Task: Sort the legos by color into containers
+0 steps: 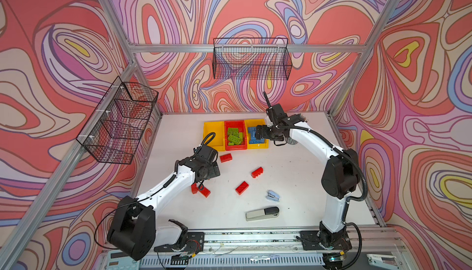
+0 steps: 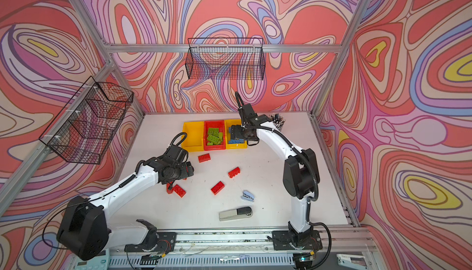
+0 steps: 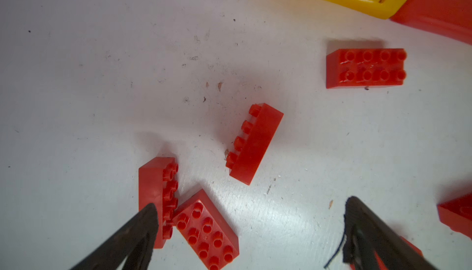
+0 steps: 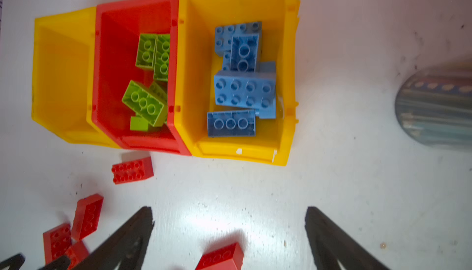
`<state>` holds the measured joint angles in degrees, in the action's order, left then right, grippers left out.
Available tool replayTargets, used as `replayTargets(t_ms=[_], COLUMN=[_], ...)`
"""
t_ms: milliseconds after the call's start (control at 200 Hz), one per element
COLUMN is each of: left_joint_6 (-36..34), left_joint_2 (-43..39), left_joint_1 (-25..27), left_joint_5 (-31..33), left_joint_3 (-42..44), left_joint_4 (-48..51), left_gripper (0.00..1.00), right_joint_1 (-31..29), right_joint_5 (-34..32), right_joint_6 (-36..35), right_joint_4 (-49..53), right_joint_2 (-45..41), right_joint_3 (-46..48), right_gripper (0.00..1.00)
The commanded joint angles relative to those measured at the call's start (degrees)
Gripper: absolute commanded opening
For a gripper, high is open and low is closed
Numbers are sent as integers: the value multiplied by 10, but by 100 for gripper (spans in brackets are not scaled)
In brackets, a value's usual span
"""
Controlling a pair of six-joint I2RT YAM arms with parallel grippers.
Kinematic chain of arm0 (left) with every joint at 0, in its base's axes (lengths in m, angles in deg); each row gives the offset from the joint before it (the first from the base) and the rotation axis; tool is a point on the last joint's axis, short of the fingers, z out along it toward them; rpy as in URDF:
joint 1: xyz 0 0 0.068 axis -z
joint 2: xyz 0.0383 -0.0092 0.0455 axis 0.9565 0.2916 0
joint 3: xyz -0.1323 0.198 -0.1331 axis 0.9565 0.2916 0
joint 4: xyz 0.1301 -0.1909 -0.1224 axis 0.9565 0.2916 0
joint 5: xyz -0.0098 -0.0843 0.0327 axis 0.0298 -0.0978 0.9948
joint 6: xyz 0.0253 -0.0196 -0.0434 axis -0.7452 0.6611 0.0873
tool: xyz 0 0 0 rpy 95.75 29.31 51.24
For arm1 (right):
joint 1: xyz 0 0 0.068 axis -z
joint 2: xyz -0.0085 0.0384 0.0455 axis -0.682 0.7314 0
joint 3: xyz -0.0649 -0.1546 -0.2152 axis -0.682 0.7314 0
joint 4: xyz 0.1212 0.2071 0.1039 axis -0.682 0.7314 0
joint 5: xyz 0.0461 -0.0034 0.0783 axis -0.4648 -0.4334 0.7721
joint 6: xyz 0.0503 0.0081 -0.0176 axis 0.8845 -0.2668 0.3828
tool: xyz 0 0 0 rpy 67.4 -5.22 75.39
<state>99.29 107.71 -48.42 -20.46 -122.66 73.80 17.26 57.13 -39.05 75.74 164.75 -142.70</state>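
The left gripper (image 3: pixel 251 204) is hovering low over the table (image 1: pixel 293 179), jaws spread wide, holding nothing and touching nothing. Just ahead of it a red brick (image 3: pixel 255 143) is lying on its side, studs pointing sideways. Its long axis is running at a slant away from the gripper, so I'd say the fingers still have to turn a bit to close across its narrow width. A red pair (image 3: pixel 207 230), the two touching each other, is sitting right beside one fingertip (image 3: pixel 150 212), and that could get in the way. A flat red (image 1: pixel 226 157) is lying just in front of the bins. The empty yellow bin (image 1: pixel 212 132) is standing nearest this arm, so that's likely where red is going. Across the table the right gripper (image 4: pixel 228 210) is hanging over the far yellow bin (image 4: pixel 199 51) with the blue bricks (image 4: pixel 245 90), jaws wide apart and empty. Green bricks (image 4: pixel 143 100) are filling the red bin (image 4: pixel 115 38) between them. The left arm is plainly the nearer one to the loose reds.
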Motion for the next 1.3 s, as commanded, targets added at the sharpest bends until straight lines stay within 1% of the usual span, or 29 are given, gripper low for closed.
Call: replayTargets(t_ms=[0, 110, 165, 305, 411, 546, 691, 776, 831, 941, 991, 1117, 1292], left_joint_6=[-26, -50, -62, -95, -109, -104, -96, -84, -74, -48, -39, -32, -31], left_joint_2=[49, 86, 108, 162, 183, 210, 216, 212, 209, 206, 203, 207, 201], left_joint_1=[-14, -28, -42, -73, -82, -85, -85, -85, -85, -85, -85, -85, -85], left_joint_5=[-12, -31, -42, -60, -70, -91, -104, -104, -97, -84, -81, -75, -60], left_joint_3=[-33, -42, -54, -94, -108, -121, -116, -107, -102, -107, -109, -110, -97], left_joint_4=[5, -22, -24, -9, -9, -5, -2, 2, 9, 32, 39, 53, 64], left_gripper=[100, 100, 98, 87, 78, 65, 57, 52, 48, 34, 29, 27, 26], right_joint_1=[-15, -20, -22, -22, -23, -24, -23, -23, -23, -23, -23, -22, -20], right_joint_5=[16, 18, 20, 15, 5, -6, -6, -3, -3, 16, 26, 34, 46], right_joint_6=[18, 35, 42, 53, 56, 59, 63, 54, 41, 12, 2, -12, -14], right_joint_4=[-9, -21, -25, -26, -23, -21, -26, -25, -16, 18, 27, 37, 34], right_joint_2=[-29, -62, -73, -87, -89, -89, -89, -89, -79, -38, -22, 0, 2], right_joint_3=[47, 89, 103, 116, 116, 121, 127, 124, 112, 58, 33, -8, -12], right_gripper=[98, 98, 98, 98, 98, 98, 98, 98, 98, 98, 98, 98, 98])
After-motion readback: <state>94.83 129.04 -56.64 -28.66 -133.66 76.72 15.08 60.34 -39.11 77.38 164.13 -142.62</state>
